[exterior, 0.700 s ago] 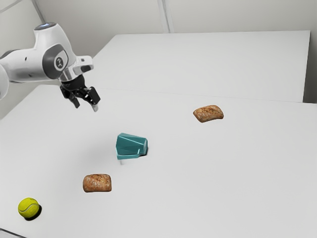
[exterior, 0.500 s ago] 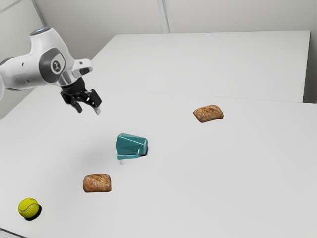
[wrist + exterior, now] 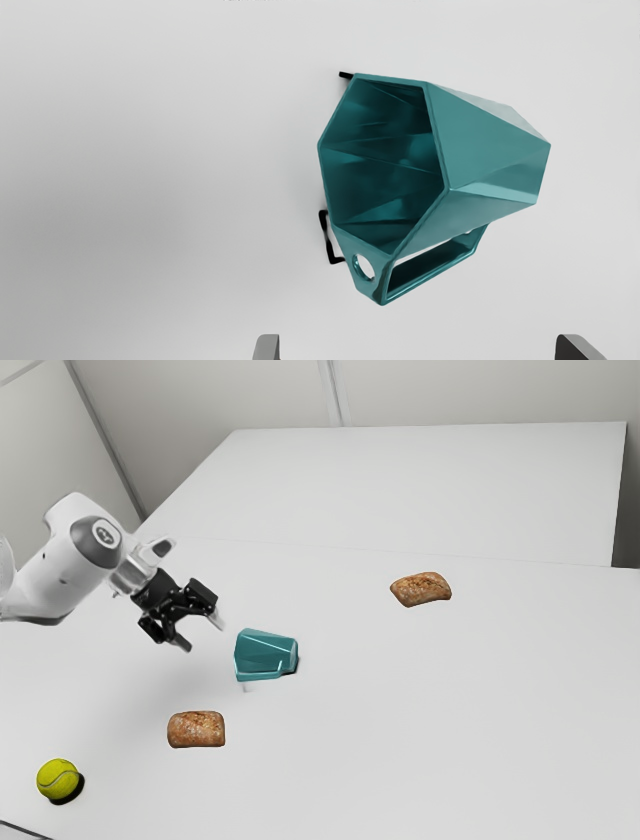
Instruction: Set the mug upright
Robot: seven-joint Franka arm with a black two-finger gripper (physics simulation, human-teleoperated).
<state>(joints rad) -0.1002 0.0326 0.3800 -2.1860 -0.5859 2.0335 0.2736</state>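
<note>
While the gripper (image 3: 200,634) is hanging open above the bench (image 3: 420,730), its fingers standing wide with nothing between them, the teal mug (image 3: 265,654) is lying on its side, apart from it, toward the exterior view's right. The mug's long axis is running roughly level with the bench, mostly left to right across the exterior view: the mouth is pointing to that view's left, on the gripper's side, and the base is pointing to that view's right. The handle (image 3: 260,677) is sitting along the near side of the body.

The wrist view is looking into the open mouth, showing the dark faceted inside (image 3: 380,160), the angular rim and a round hole through the handle's end, while the base is pointing away from the fingertips (image 3: 575,347). The exterior view is showing more of the bench: one bread roll (image 3: 196,729) is resting near and to the left of the mug, another bread roll (image 3: 421,589) is resting far and to the right, and a tennis ball (image 3: 57,778) is sitting at the near left. It is also showing the white arm (image 3: 70,570) reaching in from the left.
</note>
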